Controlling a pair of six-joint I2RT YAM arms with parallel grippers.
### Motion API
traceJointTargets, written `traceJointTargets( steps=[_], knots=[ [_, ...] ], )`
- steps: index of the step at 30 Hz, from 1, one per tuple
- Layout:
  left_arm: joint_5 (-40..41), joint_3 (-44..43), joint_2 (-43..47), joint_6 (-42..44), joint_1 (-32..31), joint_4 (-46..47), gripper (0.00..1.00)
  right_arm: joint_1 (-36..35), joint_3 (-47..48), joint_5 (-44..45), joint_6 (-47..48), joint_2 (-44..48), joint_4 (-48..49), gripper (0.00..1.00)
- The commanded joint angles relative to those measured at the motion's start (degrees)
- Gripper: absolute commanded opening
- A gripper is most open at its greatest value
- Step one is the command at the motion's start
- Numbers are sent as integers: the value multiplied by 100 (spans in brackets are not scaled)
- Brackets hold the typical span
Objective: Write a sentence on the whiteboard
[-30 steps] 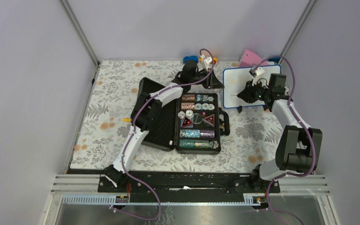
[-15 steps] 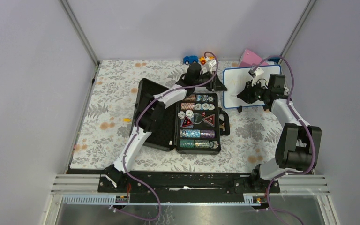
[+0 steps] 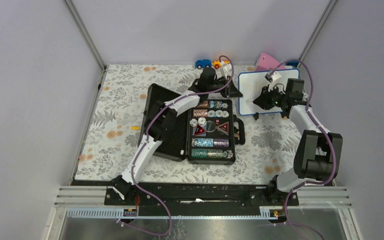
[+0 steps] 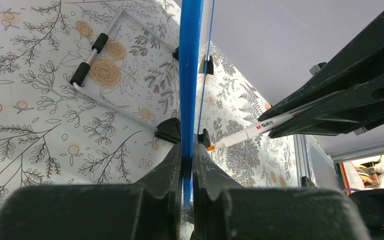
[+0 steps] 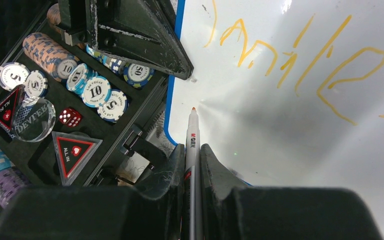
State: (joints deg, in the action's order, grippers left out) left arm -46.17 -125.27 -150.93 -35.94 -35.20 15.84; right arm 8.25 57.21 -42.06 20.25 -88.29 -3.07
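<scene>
The left gripper (image 4: 186,162) is pinched tight on the blue side edge of the whiteboard (image 3: 251,82), which stands at the table's far right, just beside the open poker chip case (image 3: 177,143). The right gripper (image 5: 192,150) clasps a white marker (image 5: 192,127). Its orange tip sits at the board's face, below the orange sentence (image 5: 300,55).
</scene>
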Motion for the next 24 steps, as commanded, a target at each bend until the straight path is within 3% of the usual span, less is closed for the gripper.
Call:
traceJointTargets(
  steps=[1, 24],
  knots=[
    [58, -227, 12, 103, 66, 45, 0, -25, 315, 53, 41, -59, 246, 0],
    [91, -237, 71, 159, 77, 16, 0, -34, 429, 113, 216, -341, 81, 0]
  ],
)
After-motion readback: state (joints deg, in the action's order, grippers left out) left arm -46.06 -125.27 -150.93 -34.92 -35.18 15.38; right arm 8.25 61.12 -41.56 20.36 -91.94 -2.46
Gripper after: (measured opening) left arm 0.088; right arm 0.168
